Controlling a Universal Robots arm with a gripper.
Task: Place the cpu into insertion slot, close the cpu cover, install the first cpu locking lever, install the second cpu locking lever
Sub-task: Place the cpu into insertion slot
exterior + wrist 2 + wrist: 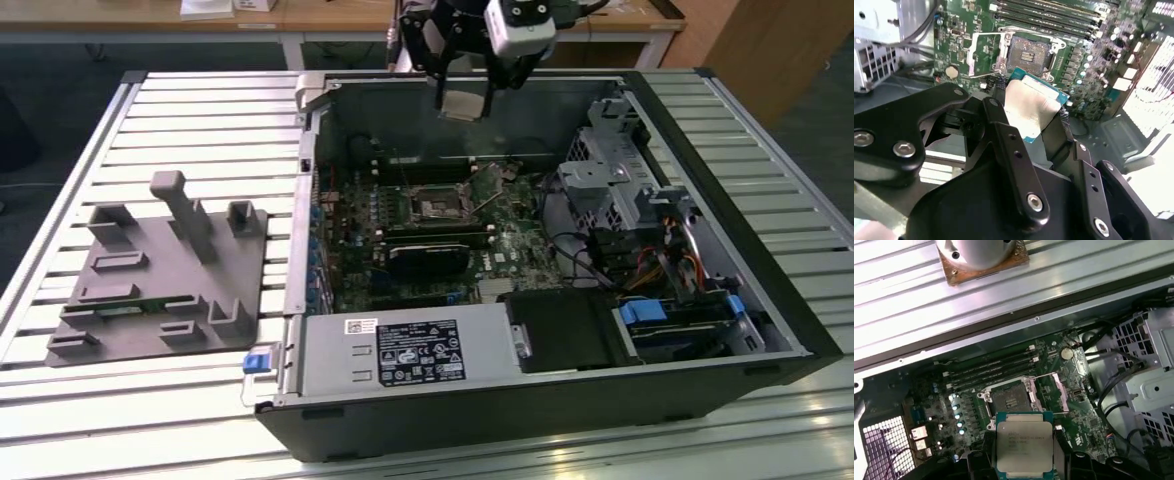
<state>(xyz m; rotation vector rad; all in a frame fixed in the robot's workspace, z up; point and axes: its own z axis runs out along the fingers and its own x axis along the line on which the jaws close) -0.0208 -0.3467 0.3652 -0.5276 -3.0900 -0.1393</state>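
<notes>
My gripper (pixel 465 92) hangs above the open computer case, near its far wall, shut on the cpu (pixel 461 104). In both wrist views the cpu (pixel 1029 107) (pixel 1024 442) is a flat silvery square on a green base, held by its edges between the black fingers (pixel 1004 135). Well below it on the motherboard lies the insertion slot (pixel 438 205) (pixel 1029 51) (pixel 1008 401), dark and uncovered. The cpu cover (pixel 985 54) (pixel 1051 390) is swung up and open beside the slot. A thin wire lever (pixel 985 76) sticks out at the slot's edge.
A grey fixture plate (pixel 160 270) with upright posts lies on the slatted table at the exterior view's left. Inside the case are a power supply (pixel 387 352), a drive cage (pixel 621 190), cables, memory slots (pixel 994 365) and a long black block (pixel 427 258). A round metal part (pixel 981 252) sits on the slats.
</notes>
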